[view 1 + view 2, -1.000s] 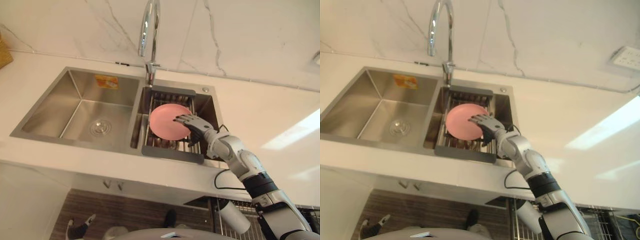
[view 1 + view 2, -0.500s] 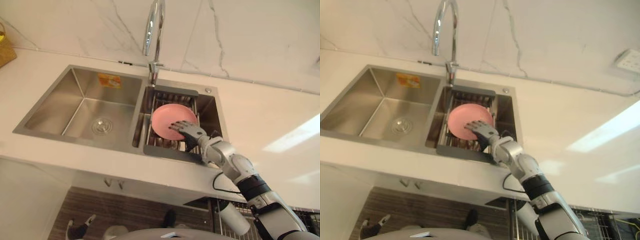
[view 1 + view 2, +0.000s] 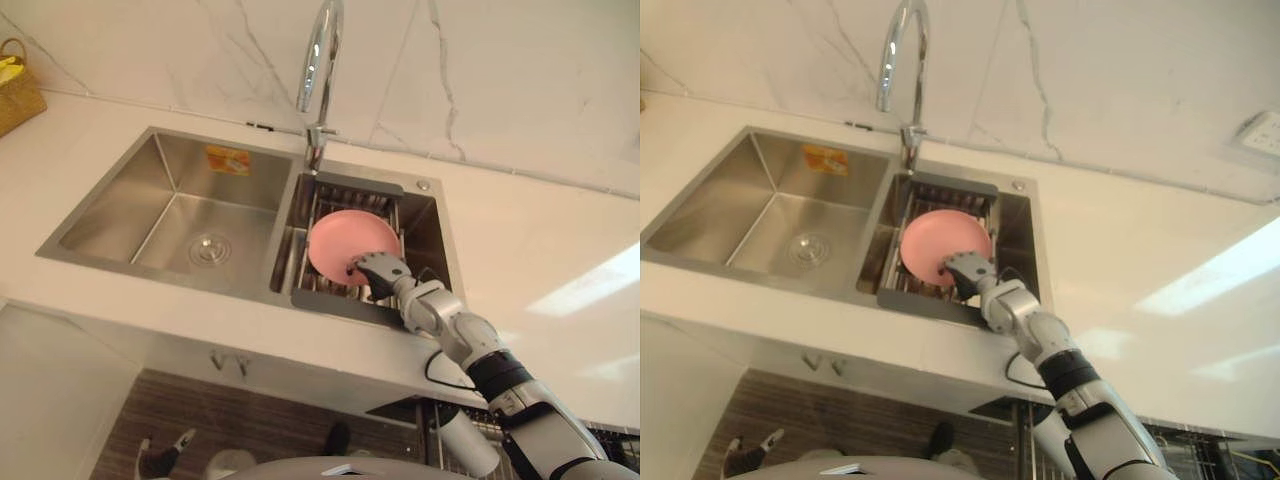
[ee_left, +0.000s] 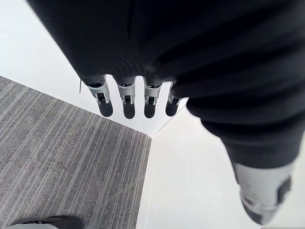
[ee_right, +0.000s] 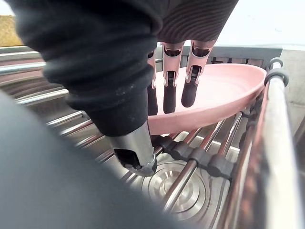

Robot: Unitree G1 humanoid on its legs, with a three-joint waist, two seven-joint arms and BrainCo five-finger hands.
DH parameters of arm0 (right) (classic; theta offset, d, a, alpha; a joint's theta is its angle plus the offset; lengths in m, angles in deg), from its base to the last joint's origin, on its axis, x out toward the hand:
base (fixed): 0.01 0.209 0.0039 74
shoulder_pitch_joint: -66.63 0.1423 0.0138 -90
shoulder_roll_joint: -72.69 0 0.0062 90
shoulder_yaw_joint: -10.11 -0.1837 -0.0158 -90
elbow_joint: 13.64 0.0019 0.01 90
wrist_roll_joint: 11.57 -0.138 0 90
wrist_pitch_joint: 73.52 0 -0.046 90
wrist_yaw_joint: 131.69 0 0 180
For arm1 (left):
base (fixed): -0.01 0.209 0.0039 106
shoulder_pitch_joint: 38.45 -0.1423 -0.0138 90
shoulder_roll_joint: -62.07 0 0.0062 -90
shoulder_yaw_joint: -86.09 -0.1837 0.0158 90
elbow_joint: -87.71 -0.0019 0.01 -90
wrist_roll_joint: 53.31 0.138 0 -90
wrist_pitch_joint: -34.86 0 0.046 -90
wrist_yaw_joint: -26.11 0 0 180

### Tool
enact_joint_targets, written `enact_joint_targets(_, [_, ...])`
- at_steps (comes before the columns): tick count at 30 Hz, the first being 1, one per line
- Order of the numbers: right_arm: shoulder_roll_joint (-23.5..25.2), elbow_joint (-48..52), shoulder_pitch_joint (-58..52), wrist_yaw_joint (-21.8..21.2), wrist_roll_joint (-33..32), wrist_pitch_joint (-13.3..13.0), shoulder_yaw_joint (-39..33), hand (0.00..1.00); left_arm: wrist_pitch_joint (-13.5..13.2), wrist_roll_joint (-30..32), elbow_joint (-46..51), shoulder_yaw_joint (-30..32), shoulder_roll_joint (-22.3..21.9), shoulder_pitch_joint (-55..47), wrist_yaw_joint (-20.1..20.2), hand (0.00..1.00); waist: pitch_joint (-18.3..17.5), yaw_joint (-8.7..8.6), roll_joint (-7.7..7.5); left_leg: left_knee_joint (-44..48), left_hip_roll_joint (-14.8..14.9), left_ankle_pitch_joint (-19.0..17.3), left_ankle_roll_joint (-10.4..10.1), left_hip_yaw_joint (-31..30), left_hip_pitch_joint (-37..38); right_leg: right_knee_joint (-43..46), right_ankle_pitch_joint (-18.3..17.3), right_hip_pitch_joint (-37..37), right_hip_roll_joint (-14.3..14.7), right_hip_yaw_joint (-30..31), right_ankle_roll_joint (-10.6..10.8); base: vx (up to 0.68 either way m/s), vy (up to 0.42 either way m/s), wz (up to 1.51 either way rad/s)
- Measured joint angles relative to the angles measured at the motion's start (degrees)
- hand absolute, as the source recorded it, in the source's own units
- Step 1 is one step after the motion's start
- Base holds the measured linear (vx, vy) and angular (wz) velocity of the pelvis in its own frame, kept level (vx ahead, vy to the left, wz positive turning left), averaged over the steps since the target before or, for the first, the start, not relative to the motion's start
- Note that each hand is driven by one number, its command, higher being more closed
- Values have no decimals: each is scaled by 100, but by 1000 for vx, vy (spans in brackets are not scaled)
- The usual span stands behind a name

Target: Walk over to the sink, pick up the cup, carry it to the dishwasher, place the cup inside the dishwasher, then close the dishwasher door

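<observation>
Showing up as a shallow pink dish (image 3: pixel 352 243), leaning tilted on the metal bars of a dark-rimmed rack (image 3: pixel 333 301) in the right basin of the sink (image 3: pixel 150 215). Meeting the right robot hand (image 3: pixel 374 272) at its 5 o'clock edge. Reaching over the rim with nearly straight fingers (image 5: pixel 172 90), dark tips lying on the dish's inner face, thumb (image 5: pixel 136 152) hanging below the rim and apart from it: open, not clasping.

Bearing a yellow-orange sticker (image 3: pixel 228 160) on the left basin's back wall, at 10 o'clock from the dish, its print too small for reading. Rising at 12 o'clock, a chrome faucet (image 3: pixel 320 70).

Getting from the right wrist view alone the dark sleeves on the rack's bars and the round drain beneath.

Sitting at far 10 o'clock on the white table (image 3: pixel 560 250), a woven basket (image 3: pixel 18 95), cut off by the edge.

Hanging above a grey striped floor (image 4: pixel 57 157) in its own wrist view, the left robot hand (image 4: pixel 127 102), fingers straight and holding nothing.
</observation>
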Motion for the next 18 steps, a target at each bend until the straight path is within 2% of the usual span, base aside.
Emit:
enact_joint_targets(8, [63, -592, 309, 675, 643, 500, -2, 100, 1, -4, -2, -151, 18, 1, -2, 0, -16, 124, -36, -138, -46, 107, 13, -72, 41, 0, -3, 23, -53, -68, 6, -11, 15, 6])
enact_joint_targets(12, [65, -670, 327, 1029, 648, 603, -1, 100, 0, -56, 0, -159, 3, 10, -2, 0, 0, 134, -22, -181, -45, 126, 12, -70, 60, 1, -3, 22, -51, -67, 6, 0, 0, 0])
enact_joint_targets(18, [49, -667, 327, 1138, 598, 552, -5, 100, -10, -107, 8, -148, 3, 8, -3, 0, 5, 110, -16, -180, -48, 126, 12, -64, 67, 1, -3, 22, -50, -61, 7, 0, 0, 0])
